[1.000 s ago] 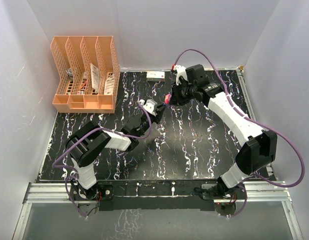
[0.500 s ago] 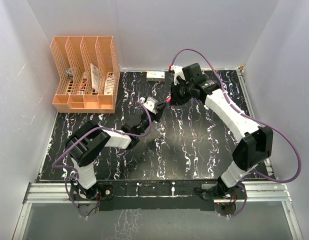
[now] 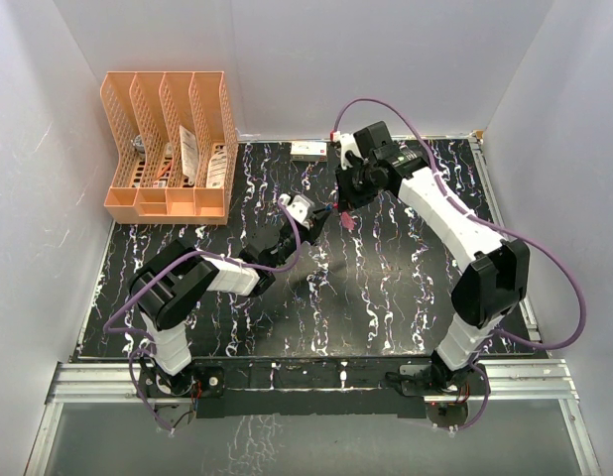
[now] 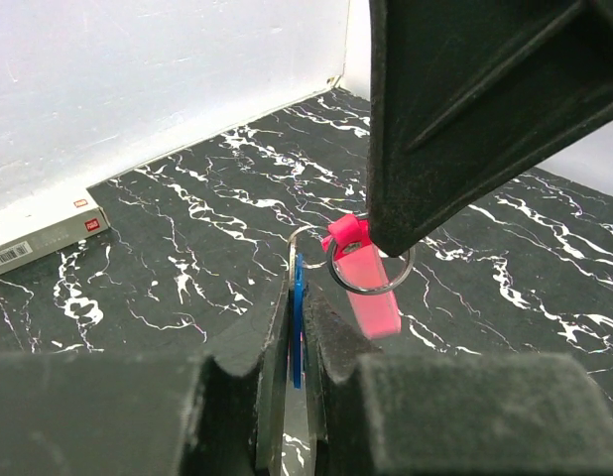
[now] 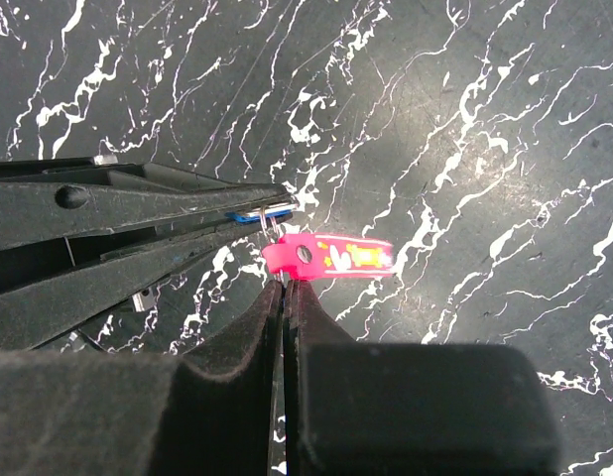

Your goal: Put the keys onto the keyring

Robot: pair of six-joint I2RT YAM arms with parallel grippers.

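The blue key point(image 4: 298, 322) stands on edge between the fingers of my left gripper point(image 4: 298, 297), which is shut on it. Just right of it hangs the keyring, a pink-red strap point(image 4: 372, 295) with a thin metal ring point(image 4: 370, 270). My right gripper point(image 5: 285, 288) is shut on that ring from above, and the strap point(image 5: 338, 254) sticks out sideways beyond its fingertips. The blue key point(image 5: 249, 214) shows at the tip of the left fingers point(image 5: 138, 213), touching the ring. From above, both grippers meet mid-table, left gripper point(image 3: 308, 220) beside the keyring point(image 3: 344, 218).
An orange file rack point(image 3: 168, 149) stands at the back left. A small white box point(image 3: 308, 150) lies against the back wall. White walls close in the black marbled table point(image 3: 406, 278) on three sides. Purple cables loop over both arms.
The right arm has turned a little with the keyring, whose strap now hangs lower beside the left gripper. The left jaws have closed a little tighter on the blue key.
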